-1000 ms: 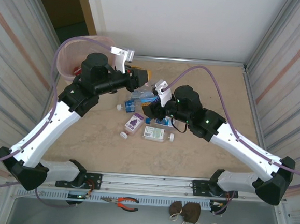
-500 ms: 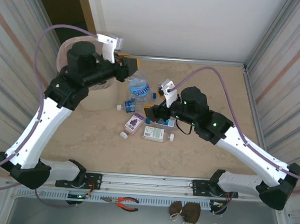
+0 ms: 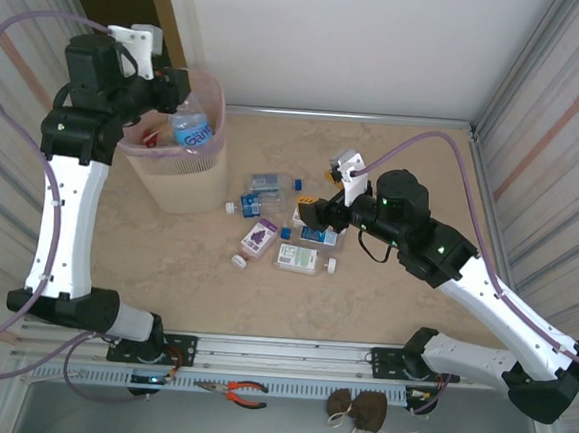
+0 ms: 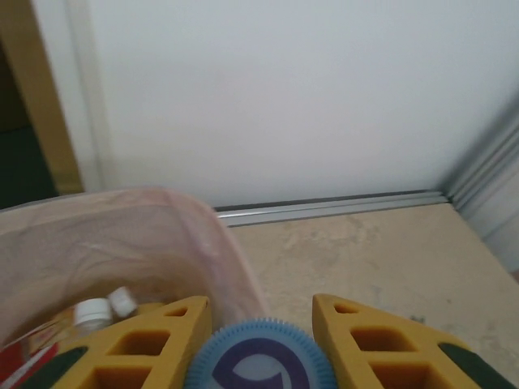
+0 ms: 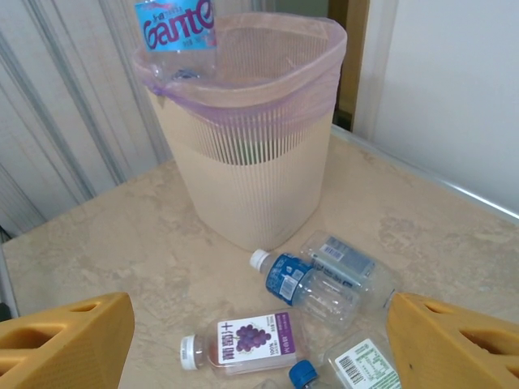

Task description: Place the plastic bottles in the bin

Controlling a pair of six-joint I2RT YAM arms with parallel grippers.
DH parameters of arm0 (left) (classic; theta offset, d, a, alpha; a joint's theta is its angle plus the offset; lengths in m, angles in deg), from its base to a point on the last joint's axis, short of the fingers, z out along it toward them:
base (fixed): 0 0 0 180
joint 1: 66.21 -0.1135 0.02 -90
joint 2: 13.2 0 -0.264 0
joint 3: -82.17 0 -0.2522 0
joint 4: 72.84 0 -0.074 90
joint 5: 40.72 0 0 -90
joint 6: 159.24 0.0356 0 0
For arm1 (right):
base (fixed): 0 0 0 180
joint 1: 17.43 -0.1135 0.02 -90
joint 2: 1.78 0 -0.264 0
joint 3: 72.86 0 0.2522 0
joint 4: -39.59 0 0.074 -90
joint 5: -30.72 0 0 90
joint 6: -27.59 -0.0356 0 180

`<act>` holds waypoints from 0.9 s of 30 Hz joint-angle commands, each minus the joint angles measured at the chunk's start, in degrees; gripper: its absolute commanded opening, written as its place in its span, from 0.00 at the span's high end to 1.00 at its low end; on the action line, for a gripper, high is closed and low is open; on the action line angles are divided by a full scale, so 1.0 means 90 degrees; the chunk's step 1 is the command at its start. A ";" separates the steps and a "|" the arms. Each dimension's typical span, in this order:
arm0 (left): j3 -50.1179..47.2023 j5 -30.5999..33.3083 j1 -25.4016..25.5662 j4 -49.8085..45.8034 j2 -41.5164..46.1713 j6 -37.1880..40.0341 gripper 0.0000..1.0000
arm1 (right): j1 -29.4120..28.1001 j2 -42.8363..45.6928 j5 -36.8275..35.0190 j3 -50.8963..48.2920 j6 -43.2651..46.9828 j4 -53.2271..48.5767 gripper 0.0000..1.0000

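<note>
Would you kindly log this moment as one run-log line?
left jaws: shut on blue-labelled bottle, over bin mouth | right jaws: open, above loose bottles on table | drop: not yet done

Beige stone-look table [image 3: 165, 267], with a metal rail [image 3: 377, 118] along the far edge. Bin [image 3: 180, 186] stands upright on it at far left. A loose cluster of bottles lies flat mid-table, right of the bin. Blue-label bottle [image 3: 251, 206] has its white cap toward the bin. Clear bottle [image 3: 269, 184] lies right beside it on the far side. Grape-label bottle [image 3: 259, 237] is on the near side, green-and-white-label bottle [image 3: 298, 259] to its right. Small blue cap [image 3: 298, 183] sits just right of the clear bottle.
</note>
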 commanded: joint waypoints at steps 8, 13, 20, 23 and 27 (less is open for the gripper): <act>0.0887 -0.0485 -0.1250 -0.0044 -0.0938 0.0559 0.80 | 0.0044 0.0076 -0.0107 0.0015 0.0005 -0.0119 0.20; 0.1082 -0.0179 -0.1423 -0.0361 -0.1470 0.0866 0.80 | 0.0041 0.0074 -0.0105 -0.0026 0.0004 -0.0113 0.20; 0.0817 0.0041 -0.1459 -0.0786 -0.1934 0.1130 0.81 | 0.0100 0.0006 0.0002 -0.0044 0.0013 -0.0084 0.20; 0.0590 0.0084 -0.1465 -0.0984 -0.2056 0.1147 0.81 | 0.0121 -0.0022 0.0062 -0.0047 0.0014 -0.0076 0.20; 0.0361 0.0210 -0.1455 -0.1288 -0.2274 0.1167 0.81 | 0.0159 -0.0052 0.0125 -0.0067 0.0021 -0.0045 0.20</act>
